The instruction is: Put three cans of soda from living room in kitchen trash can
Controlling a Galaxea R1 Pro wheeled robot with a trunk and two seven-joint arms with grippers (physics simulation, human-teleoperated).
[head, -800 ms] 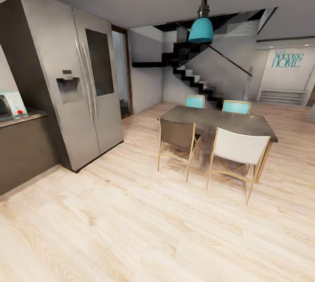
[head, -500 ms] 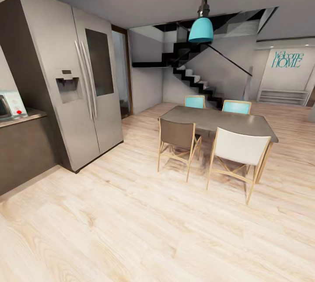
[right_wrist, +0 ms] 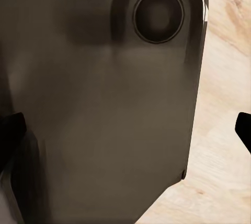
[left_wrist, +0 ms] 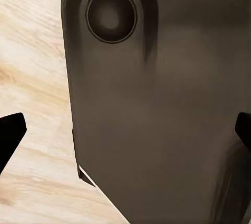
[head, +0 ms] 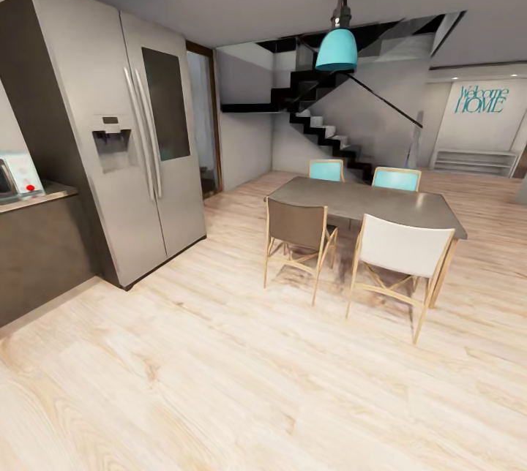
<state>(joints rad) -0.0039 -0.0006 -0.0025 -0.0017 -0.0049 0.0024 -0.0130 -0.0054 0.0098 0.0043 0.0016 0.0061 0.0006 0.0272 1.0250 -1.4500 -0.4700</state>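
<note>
left gripper point(left_wrist: 125, 130) spread wide, tips at the frame edges, nothing between them, a dark robot panel point(left_wrist: 157, 104) close ahead. right gripper point(right_wrist: 125, 125) same, apart and empty. beyond: pale plank floor point(head: 241, 383), steel fridge point(head: 124, 134), dining table point(head: 366, 200), teal pendant lamp point(head: 337, 50) — the kitchen. no cans or bin visible, so direction and nearer arm can't be judged.

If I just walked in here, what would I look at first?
Probably the bright teal pendant lamp hanging over the dark rectangular dining table with its four wood-legged chairs, on the right. Next, the tall steel two-door fridge against the left wall, beside a dark counter. Black stairs climb at the back.
</note>
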